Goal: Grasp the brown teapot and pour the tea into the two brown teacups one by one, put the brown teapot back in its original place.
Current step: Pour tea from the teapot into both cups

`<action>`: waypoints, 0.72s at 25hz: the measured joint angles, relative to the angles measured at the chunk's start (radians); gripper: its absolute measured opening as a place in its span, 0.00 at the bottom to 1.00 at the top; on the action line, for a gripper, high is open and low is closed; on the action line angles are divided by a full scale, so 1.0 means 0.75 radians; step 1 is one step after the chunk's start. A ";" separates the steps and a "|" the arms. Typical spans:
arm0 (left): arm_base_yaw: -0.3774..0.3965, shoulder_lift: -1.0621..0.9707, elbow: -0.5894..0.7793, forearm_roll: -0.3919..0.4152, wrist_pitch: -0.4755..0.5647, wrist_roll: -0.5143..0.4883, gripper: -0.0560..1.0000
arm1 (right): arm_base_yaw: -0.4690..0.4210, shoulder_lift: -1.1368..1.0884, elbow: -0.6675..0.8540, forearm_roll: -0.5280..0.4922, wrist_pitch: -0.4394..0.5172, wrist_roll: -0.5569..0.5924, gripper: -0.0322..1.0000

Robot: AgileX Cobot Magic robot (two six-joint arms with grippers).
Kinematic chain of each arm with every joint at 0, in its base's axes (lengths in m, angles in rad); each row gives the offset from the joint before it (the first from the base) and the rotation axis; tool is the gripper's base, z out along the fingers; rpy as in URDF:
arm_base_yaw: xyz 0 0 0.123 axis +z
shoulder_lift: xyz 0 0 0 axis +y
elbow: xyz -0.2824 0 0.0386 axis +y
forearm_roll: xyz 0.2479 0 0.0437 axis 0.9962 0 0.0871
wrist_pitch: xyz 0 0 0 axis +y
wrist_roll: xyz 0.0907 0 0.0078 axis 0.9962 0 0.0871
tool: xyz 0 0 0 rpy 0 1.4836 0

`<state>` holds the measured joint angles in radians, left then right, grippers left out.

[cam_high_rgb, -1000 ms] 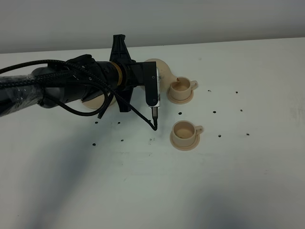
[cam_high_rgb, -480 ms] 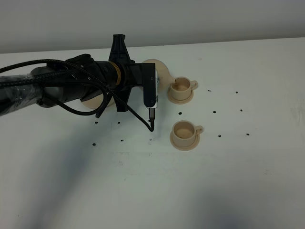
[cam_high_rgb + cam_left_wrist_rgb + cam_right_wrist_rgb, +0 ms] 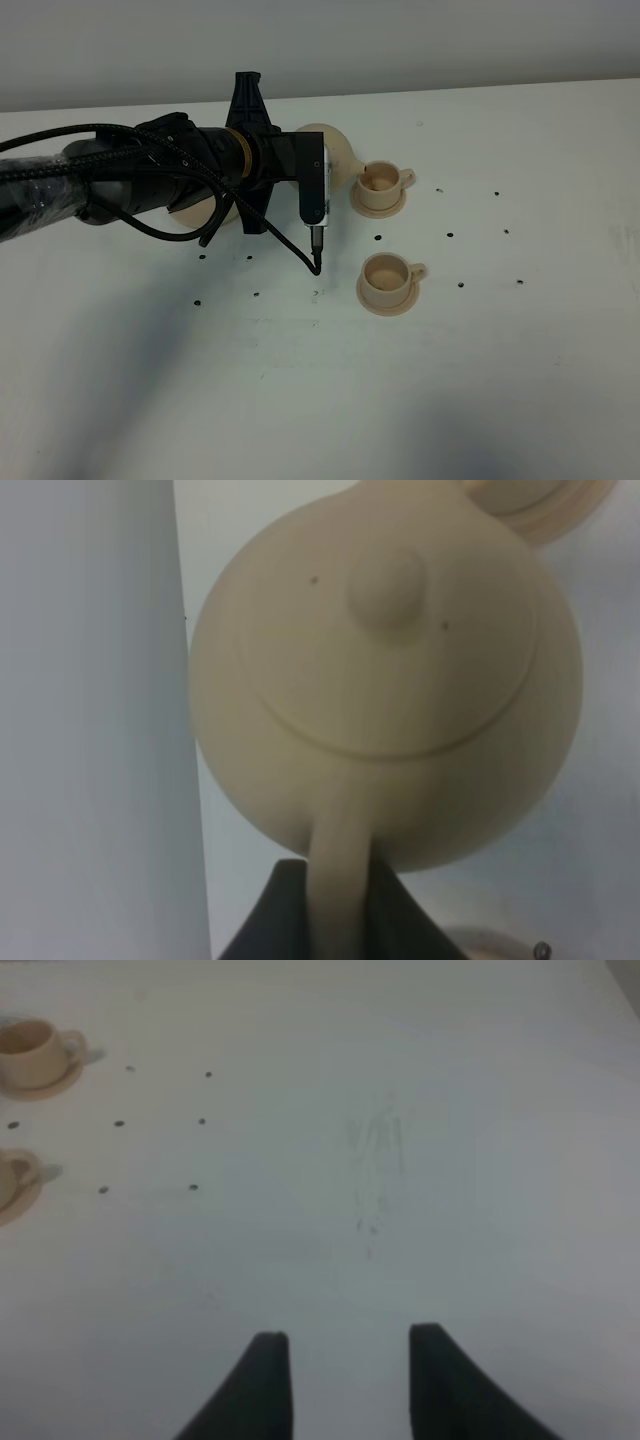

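Left wrist view: left tool (image 3: 335, 882) tight on brown teapot (image 3: 385, 700) handle; right tool (image 3: 348, 1336) agape over white table (image 3: 470, 1160).

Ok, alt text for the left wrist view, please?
The brown teapot fills the frame, lid knob facing the camera, its loop handle pinched in the shut left tool. Behind lies the white table, with a blurred tan rim, likely a teacup's saucer, at one corner.

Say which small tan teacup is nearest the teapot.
The far small tan teacup, beside the round tan teapot; the other teacup sits nearer the camera.
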<state>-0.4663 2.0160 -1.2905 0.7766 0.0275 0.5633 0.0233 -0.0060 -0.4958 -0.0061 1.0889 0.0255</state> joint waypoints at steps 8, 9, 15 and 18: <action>0.000 0.002 -0.022 -0.011 0.011 0.005 0.13 | 0.000 0.000 0.000 0.000 0.000 0.000 0.33; 0.000 0.002 -0.024 -0.011 0.013 0.005 0.13 | 0.000 0.000 0.000 0.000 0.000 0.000 0.33; 0.000 0.021 -0.025 -0.012 0.013 0.023 0.13 | 0.000 0.000 0.000 0.000 0.000 0.000 0.33; 0.000 0.034 -0.025 -0.012 0.019 0.060 0.13 | 0.000 0.000 0.000 0.000 0.000 0.000 0.33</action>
<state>-0.4663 2.0413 -1.3094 0.7677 0.0414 0.6083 0.0233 -0.0060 -0.4958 -0.0061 1.0889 0.0255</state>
